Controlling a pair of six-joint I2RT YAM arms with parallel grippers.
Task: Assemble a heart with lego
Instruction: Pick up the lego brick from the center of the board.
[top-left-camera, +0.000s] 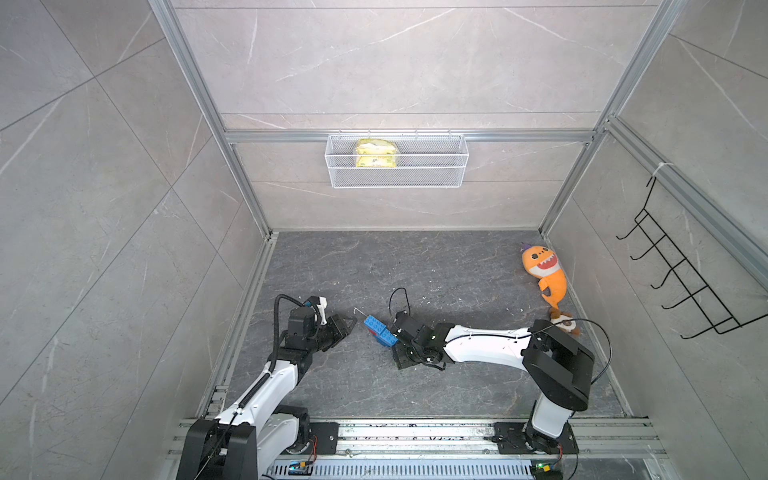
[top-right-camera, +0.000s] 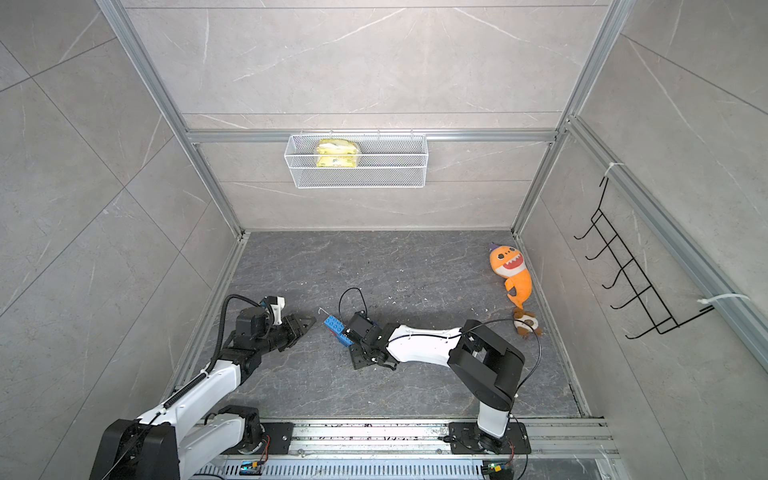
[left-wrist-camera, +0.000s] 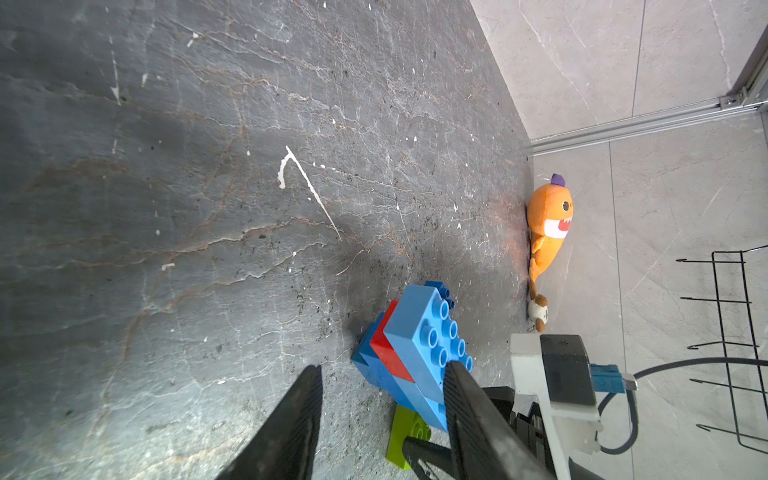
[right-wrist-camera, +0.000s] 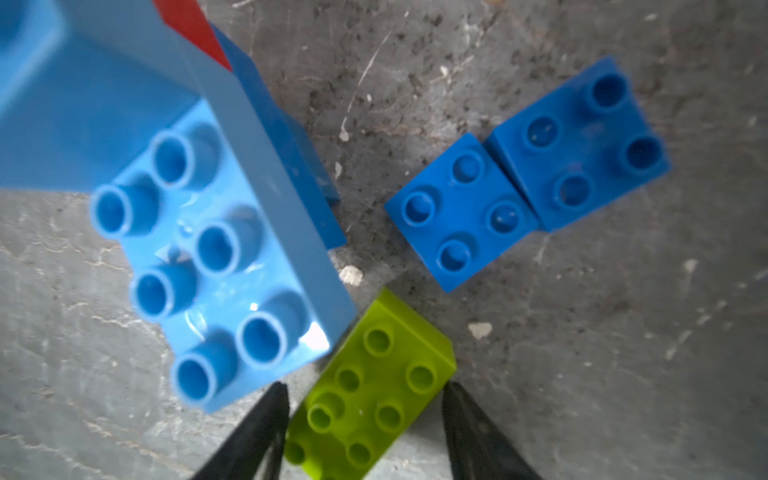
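Two square studded blue bricks (right-wrist-camera: 461, 212), oblong lime brick (right-wrist-camera: 374, 390)

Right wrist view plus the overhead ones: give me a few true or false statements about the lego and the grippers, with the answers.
1. The lime green brick sits between the fingers of the right gripper. True.
2. The left arm is holding the blue clump. False: the left gripper is open and empty.
3. Two dark blue square bricks lie side by side on the floor. True.
4. The plush toy is in the basket. False: the orange plush shark lies on the floor; the wire basket holds a yellow packet.
5. The heart includes a red piece. True.
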